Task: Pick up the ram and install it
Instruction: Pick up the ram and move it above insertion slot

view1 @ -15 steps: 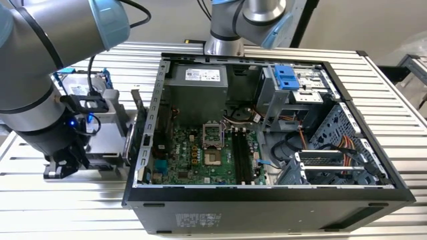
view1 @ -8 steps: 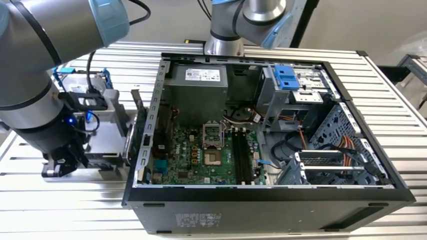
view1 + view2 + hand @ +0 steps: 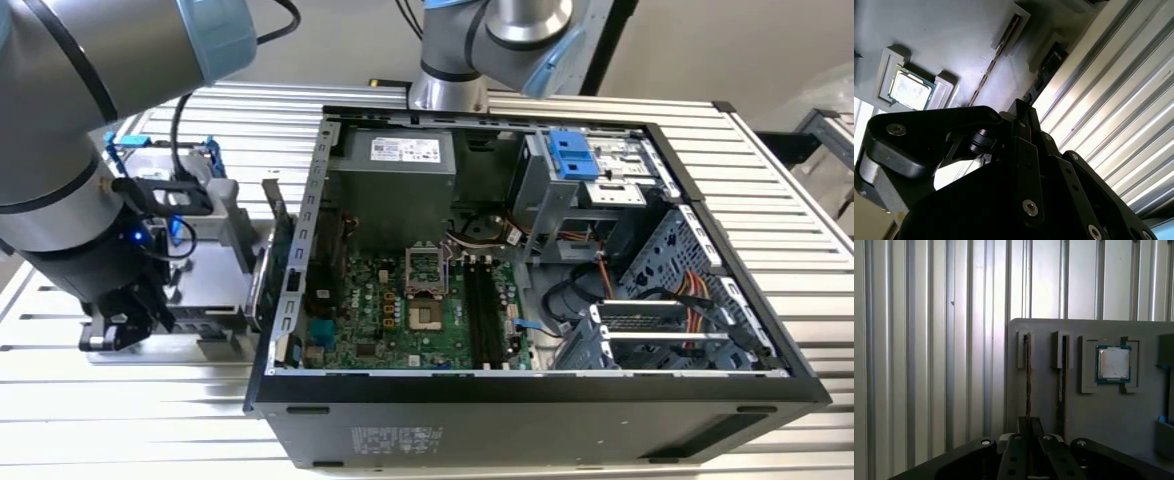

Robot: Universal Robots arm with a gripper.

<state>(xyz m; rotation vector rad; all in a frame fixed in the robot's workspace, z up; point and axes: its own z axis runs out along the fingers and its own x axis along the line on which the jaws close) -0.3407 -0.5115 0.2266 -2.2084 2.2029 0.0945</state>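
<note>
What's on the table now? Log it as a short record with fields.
ram: on edge in a tray slot, not lifted
second stick: on edge in the next slot
processor: flat in a tray recess
tray: grey, on the ribbed table, to the exterior view's left of the case
gripper: at the tray, in line with the ram
case: open, board exposed

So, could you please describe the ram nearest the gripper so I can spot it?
Look at the grey tray on the ribbed table. In the first wrist view a square chip sits in it, next to a thin stick on edge in a slot. The ram, also on edge, is the stick nearest the tray's edge, farthest from the chip, in line with the gripper.
</note>
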